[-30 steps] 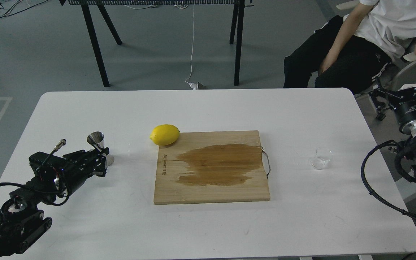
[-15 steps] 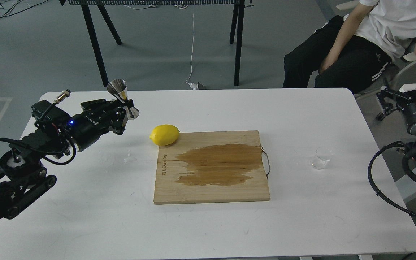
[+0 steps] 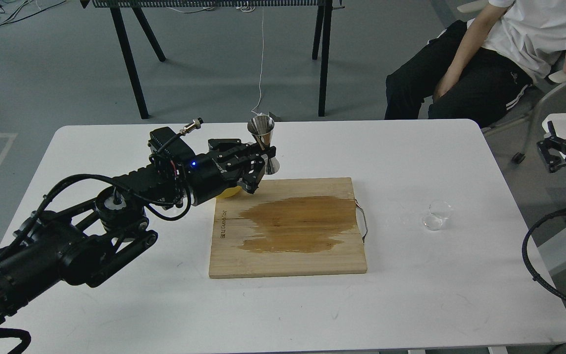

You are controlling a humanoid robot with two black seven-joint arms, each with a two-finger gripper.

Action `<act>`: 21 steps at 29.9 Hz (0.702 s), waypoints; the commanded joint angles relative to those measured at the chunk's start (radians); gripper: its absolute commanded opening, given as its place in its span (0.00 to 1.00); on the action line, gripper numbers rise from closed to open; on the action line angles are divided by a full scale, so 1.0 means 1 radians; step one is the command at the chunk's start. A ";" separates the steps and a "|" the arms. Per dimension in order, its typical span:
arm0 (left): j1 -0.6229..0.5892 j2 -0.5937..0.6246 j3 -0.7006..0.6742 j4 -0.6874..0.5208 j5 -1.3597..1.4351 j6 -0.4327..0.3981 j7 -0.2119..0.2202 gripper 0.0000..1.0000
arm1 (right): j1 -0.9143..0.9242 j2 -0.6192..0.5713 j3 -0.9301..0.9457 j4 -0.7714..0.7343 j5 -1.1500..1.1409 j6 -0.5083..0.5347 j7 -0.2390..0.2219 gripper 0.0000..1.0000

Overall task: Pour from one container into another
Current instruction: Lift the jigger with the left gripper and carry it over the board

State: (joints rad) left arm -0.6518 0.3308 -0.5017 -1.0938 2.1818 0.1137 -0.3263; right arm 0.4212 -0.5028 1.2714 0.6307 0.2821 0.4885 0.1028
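Note:
The steel jigger (image 3: 261,132) is held upright above the table, just beyond the far left corner of the cutting board. My left gripper (image 3: 262,158) is shut on its narrow waist, with the arm reaching in from the lower left. The clear glass cup (image 3: 436,215) stands alone on the white table (image 3: 116,305), right of the board and far from both grippers. My right gripper (image 3: 555,147) hangs off the table's right edge, small and dark, so its fingers cannot be told apart.
A wooden cutting board (image 3: 288,265) with a large wet stain and a metal handle lies mid-table. A yellow lemon (image 3: 228,193) is mostly hidden behind my left gripper. A seated person (image 3: 489,64) is at the back right, and black table legs stand behind.
My left arm has lifted the jigger from the table's left side and carried it right, past the lemon to the board's far corner. The right arm drew back to the right.

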 commanded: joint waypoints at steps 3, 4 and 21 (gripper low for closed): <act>0.004 -0.091 0.077 0.067 0.000 0.001 0.062 0.04 | -0.001 0.000 -0.001 0.000 0.000 0.000 0.000 1.00; 0.006 -0.107 0.080 0.093 0.000 0.000 0.072 0.04 | -0.001 0.000 -0.001 0.000 0.000 0.000 0.000 1.00; -0.006 -0.230 0.146 0.285 0.000 0.001 0.093 0.05 | 0.002 0.003 -0.001 -0.002 -0.001 0.000 0.000 1.00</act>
State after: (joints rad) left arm -0.6541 0.1023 -0.3751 -0.8118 2.1817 0.1151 -0.2428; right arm 0.4250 -0.4994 1.2701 0.6283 0.2807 0.4885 0.1028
